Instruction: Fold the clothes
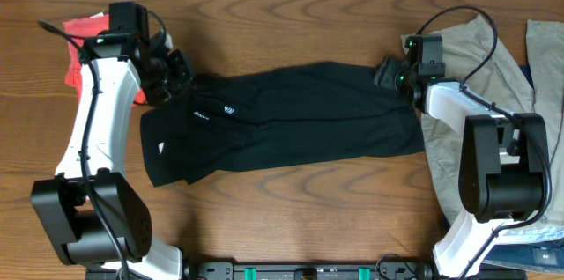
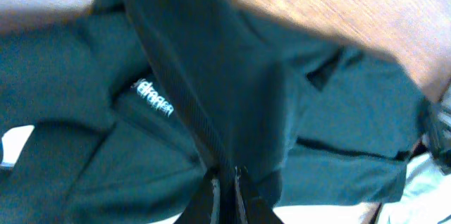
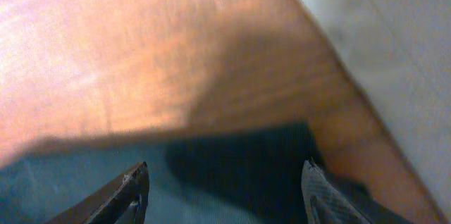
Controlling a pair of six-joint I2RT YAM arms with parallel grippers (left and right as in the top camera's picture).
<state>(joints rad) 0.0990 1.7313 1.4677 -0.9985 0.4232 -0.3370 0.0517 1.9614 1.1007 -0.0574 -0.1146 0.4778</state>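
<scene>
Lying across the bench: black garment, spread flat at the centre, with a small white logo toward its 9 o'clock side.
Left gripper: at the garment's 10 o'clock corner, jaws narrow, pinching a raised ridge of black fabric.
Right gripper: at the garment's 2 o'clock corner, jaws wide, dark fabric below them, nothing held.
Red cloth: at 10 o'clock on the bench, beyond the left arm.
Beige garment: at 3 o'clock, under the right arm.
</scene>
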